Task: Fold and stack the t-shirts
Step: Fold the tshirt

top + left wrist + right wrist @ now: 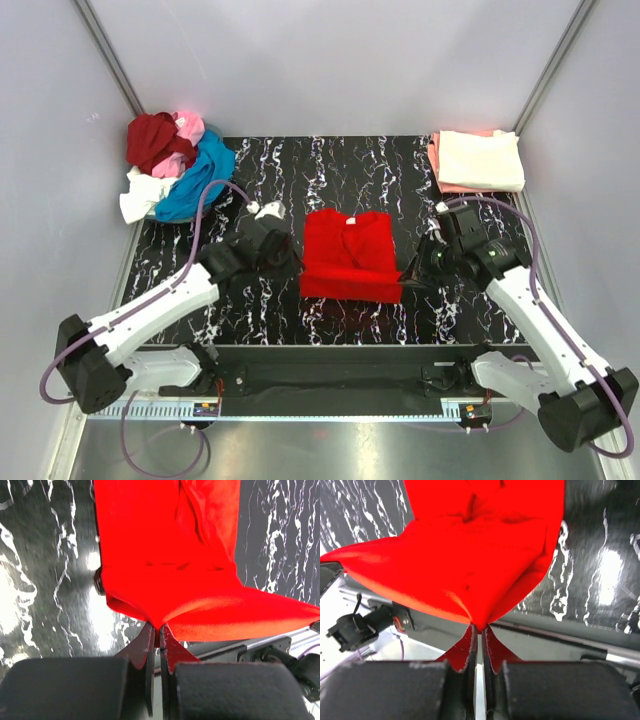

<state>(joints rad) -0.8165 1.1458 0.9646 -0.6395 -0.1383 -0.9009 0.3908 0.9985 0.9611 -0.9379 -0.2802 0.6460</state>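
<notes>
Top view only: bright red t-shirt [350, 255] lies mid-desk [270, 170], roughly squared, one arm at each near corner.
L wrist view: left hand [157, 630] clenched on a near corner of the red shirt; fingers pinched tight, cloth fanning out from the tips.
R wrist view: right hand [479, 628] grasping the other near corner the same way, no gap btw fingers.
Wrist views vs top: the pinch is plain up close; from above the fingertips are lost against dark arm bodies.
Rear-left heap (top view only): dark red shirt [155, 140], pink shirt [188, 125], blue shirt [205, 170], white shirt [138, 195], crumpled together; can't tell if anything holds them.
Rear-right stack: cream shirt [480, 160] folded on salmon shirt [436, 165].
Hidden: salmon mostly covered, only edges show; white partly under blue; wrist views cut the red shirt's far end.
</notes>
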